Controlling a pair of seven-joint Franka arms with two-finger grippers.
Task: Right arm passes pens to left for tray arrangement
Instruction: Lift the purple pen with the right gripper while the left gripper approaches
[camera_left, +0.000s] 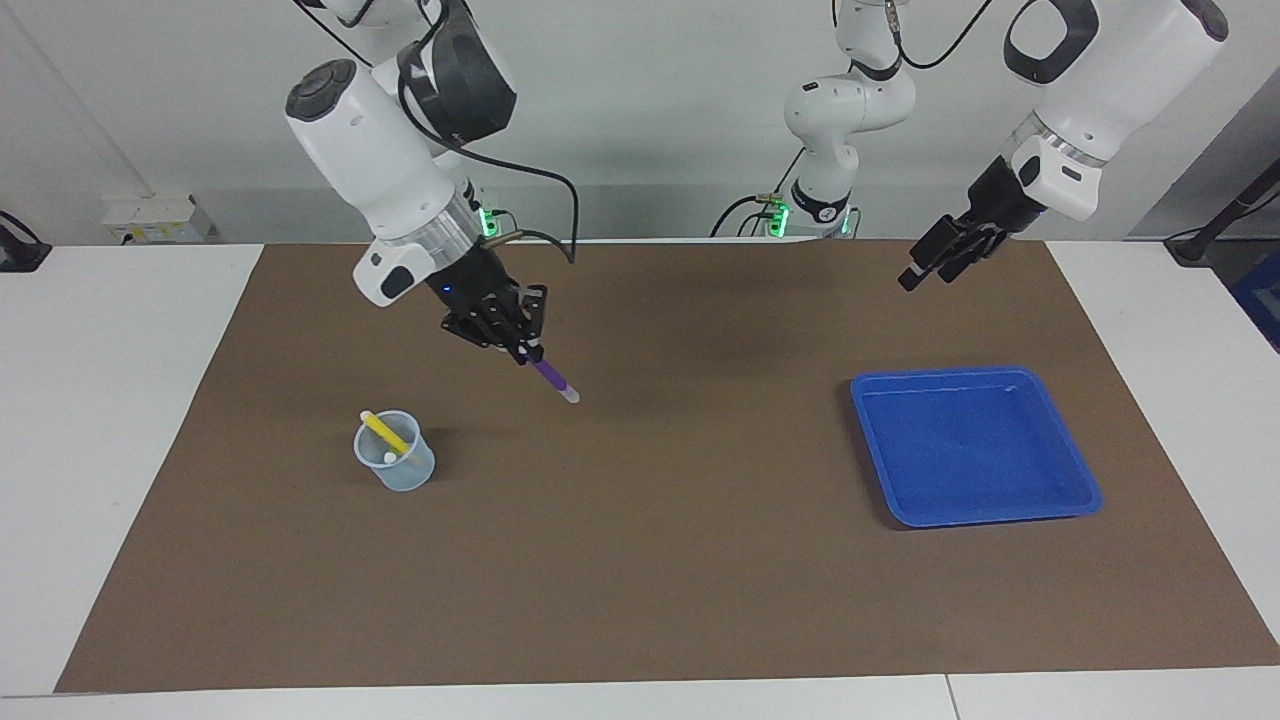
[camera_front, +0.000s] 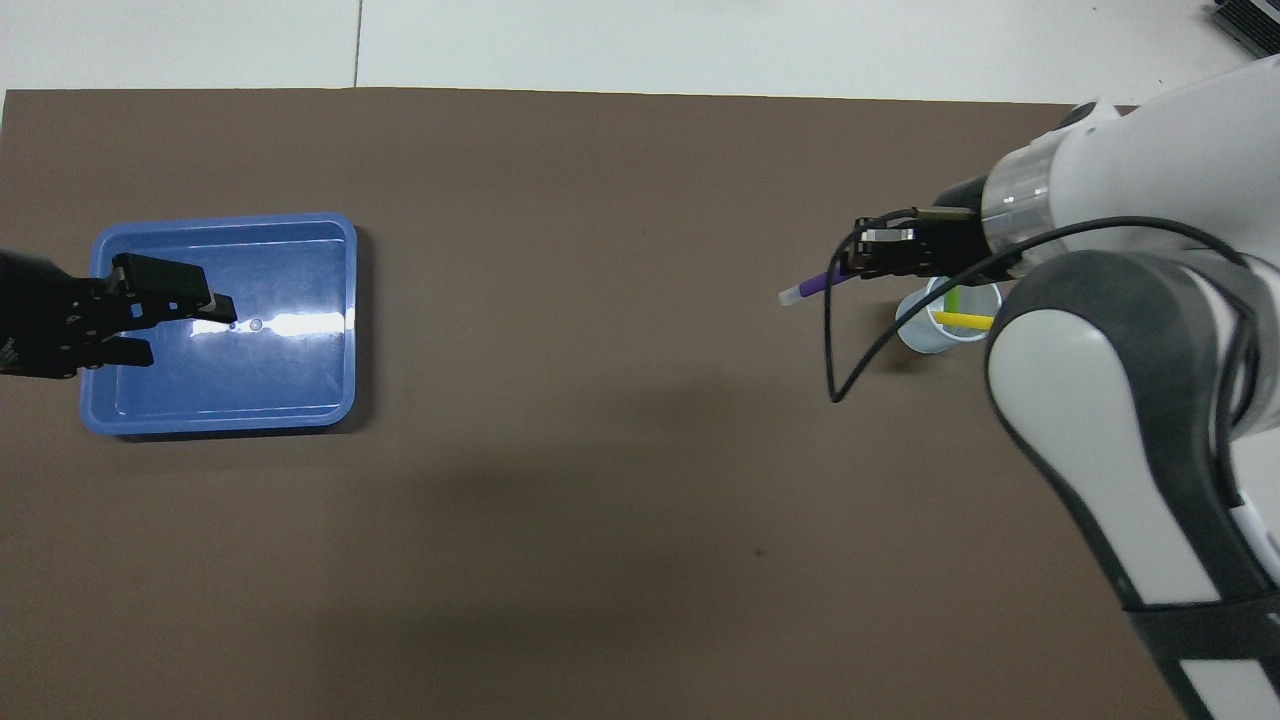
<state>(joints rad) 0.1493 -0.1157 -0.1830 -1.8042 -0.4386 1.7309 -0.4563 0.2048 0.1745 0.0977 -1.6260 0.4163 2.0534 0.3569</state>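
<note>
My right gripper (camera_left: 525, 352), with a blue light, is shut on the purple pen (camera_left: 553, 381). It holds the pen slanted in the air over the brown mat, whitish tip pointing down toward the table's middle. The pen also shows in the overhead view (camera_front: 815, 287), sticking out of that gripper (camera_front: 860, 262). The yellow pen (camera_left: 385, 430) and the green pen (camera_front: 952, 298) stand in a small translucent cup (camera_left: 395, 462). The blue tray (camera_left: 1000, 518) lies empty at the left arm's end. My left gripper (camera_left: 930, 265) is open, up in the air over the tray's edge (camera_front: 220, 222).
The brown mat (camera_left: 640, 560) covers most of the white table. The cup (camera_front: 922, 330) stands near the right arm's end. A black cable (camera_front: 835, 380) loops from the right arm's wrist over the mat beside the cup.
</note>
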